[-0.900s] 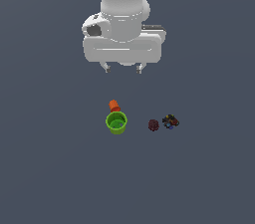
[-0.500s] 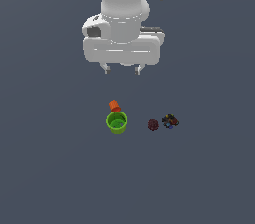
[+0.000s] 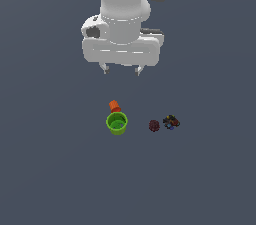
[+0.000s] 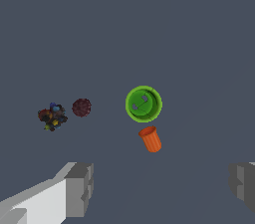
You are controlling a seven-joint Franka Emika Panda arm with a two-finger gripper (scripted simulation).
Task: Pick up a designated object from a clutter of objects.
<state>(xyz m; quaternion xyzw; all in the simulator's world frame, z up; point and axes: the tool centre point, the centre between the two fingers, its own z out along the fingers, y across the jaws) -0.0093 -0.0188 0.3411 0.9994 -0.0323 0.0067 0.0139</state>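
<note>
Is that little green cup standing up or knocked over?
Standing up. The wrist view looks straight down into the green cup, showing a round rim and its floor; the exterior view shows its opening facing upward.

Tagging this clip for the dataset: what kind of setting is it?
Likely a simulated tabletop test scene: a plain grey floor, a gripper overhead, and a few small props such as a green cup and maroon ball.

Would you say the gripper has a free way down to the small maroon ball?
Probably yes: the gripper hangs open above, nothing covers the maroon ball, though the dark lump sits close beside it.
</note>
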